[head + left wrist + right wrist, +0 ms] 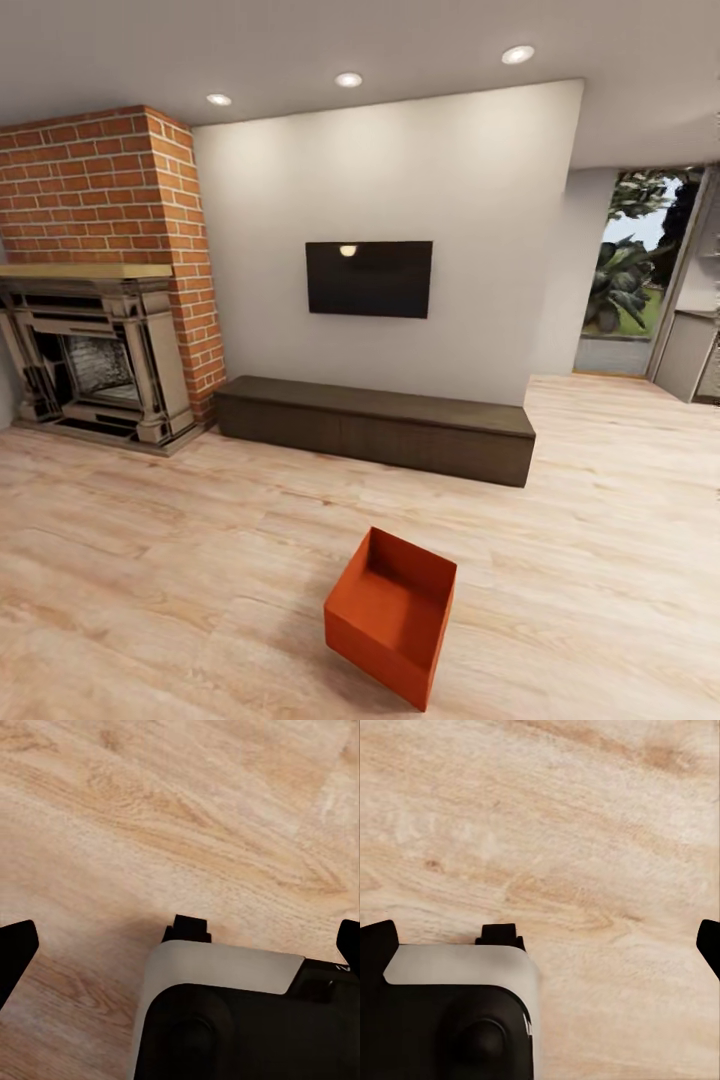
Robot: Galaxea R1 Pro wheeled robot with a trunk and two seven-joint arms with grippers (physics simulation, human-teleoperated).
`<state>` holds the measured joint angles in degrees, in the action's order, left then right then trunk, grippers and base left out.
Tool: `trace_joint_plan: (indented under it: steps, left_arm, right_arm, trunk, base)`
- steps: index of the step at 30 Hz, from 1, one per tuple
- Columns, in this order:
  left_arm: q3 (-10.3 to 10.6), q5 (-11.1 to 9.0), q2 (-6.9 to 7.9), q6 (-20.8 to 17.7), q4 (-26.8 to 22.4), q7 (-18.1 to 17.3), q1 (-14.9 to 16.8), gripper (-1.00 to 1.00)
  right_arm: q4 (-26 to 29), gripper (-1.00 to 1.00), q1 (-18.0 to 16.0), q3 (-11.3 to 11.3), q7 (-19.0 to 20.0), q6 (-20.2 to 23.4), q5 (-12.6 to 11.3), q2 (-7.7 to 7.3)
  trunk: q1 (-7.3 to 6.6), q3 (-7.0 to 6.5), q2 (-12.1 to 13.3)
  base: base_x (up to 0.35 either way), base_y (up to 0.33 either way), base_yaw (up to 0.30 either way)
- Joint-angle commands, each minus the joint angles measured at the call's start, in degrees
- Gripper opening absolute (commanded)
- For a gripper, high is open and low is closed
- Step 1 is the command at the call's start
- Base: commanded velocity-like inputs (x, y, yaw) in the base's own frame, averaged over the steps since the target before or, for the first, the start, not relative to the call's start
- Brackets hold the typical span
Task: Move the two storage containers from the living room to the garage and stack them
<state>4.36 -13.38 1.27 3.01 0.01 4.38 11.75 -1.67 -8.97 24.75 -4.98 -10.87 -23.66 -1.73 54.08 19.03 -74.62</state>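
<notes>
**A:** Grippers first. What do the wrist cameras give?

**B:** Left gripper (180, 937): black fingertips (15, 949) sit at the two far edges of the left wrist view, spread wide, with only the wood-plank flooring (187, 817) between them. Nothing held. Right gripper (540, 941) is the same: fingertips (376, 939) far apart, bare planks between, nothing in its grasp. Part of the robot's own pale and black body (225, 1020) lies under each camera.

**A:** And the containers?

**B:** One storage container (392, 613) shows in the head view. It sits on the light flooring of the living room (150, 560), near the bottom of the picture and a little right of centre, turned so a corner points toward the camera. It is open-topped and looks empty.

**A:** What lies past it?

**B:** Well beyond it, a long low dark-brown cabinet (375, 425) runs along the white wall (400, 170), with a black TV screen (369, 278) mounted above. To the left stands a brick fireplace (100, 280). At far right, an opening shows greenery (630, 270) outside.
</notes>
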Motion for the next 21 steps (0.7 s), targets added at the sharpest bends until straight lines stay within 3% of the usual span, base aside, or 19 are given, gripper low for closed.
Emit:
trace_joint_plan:
  steps: [1, 21]
  left_arm:
    - [0.5, -0.5, -0.02, 0.2, 0.0, 0.1, 0.0, 1.0]
    - [0.5, -0.6, 0.05, 0.3, 0.0, 0.1, 0.0, 1.0]
  right_arm:
    - [-0.2, 1.0, -0.1, 0.5, 0.0, -0.3, -0.4, 0.04]
    - [-0.2, 1.0, -0.1, 0.5, 0.0, -0.3, -0.4, -0.02]
  trunk:
    - [0.04, 0.07, 0.0]
    - [0.04, 0.07, 0.0]
  base:
    - [0.323, 0.159, -0.173]
    - [0.302, 0.192, -0.187]
